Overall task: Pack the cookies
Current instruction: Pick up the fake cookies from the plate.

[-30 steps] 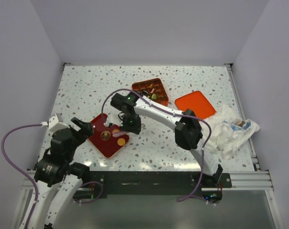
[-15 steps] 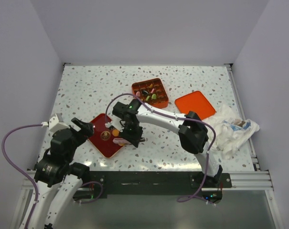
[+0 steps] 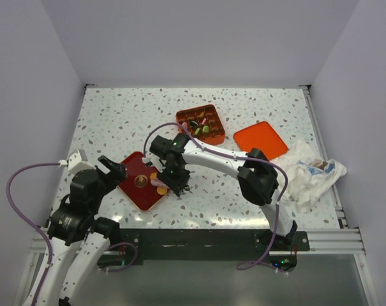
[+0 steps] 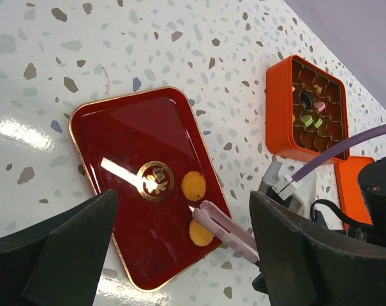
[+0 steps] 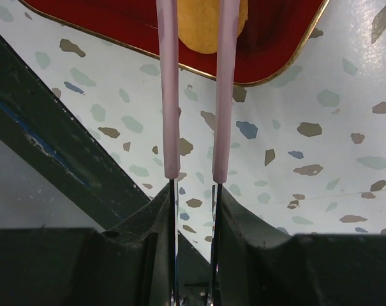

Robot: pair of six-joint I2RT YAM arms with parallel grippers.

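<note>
A dark red tray [image 3: 136, 189] holds two orange cookies, one nearer the middle [image 3: 153, 176] and one at its right rim [image 3: 161, 189]. Both show in the left wrist view [image 4: 193, 185] [image 4: 201, 233]. My right gripper [image 3: 170, 183] has long pink fingers [image 4: 226, 228] held a narrow gap apart. They lie over the rim cookie [image 5: 205, 32], one on each side of it; their tips are out of the right wrist view. My left gripper [image 3: 110, 171] hangs wide open and empty beside the tray's left edge. An orange compartment box [image 3: 201, 123] holds several mixed-colour cookies.
The orange lid [image 3: 261, 139] lies right of the box. A crumpled white cloth [image 3: 311, 172] lies at the right edge. The black rail [image 3: 199, 242] runs along the near table edge. The right arm stretches across the middle of the table.
My right gripper has moved nearer and slightly down, from over the tray's right part, by the inner cookie, to over the rim cookie. Both cookies stay on the tray. The left arm has barely shifted.
</note>
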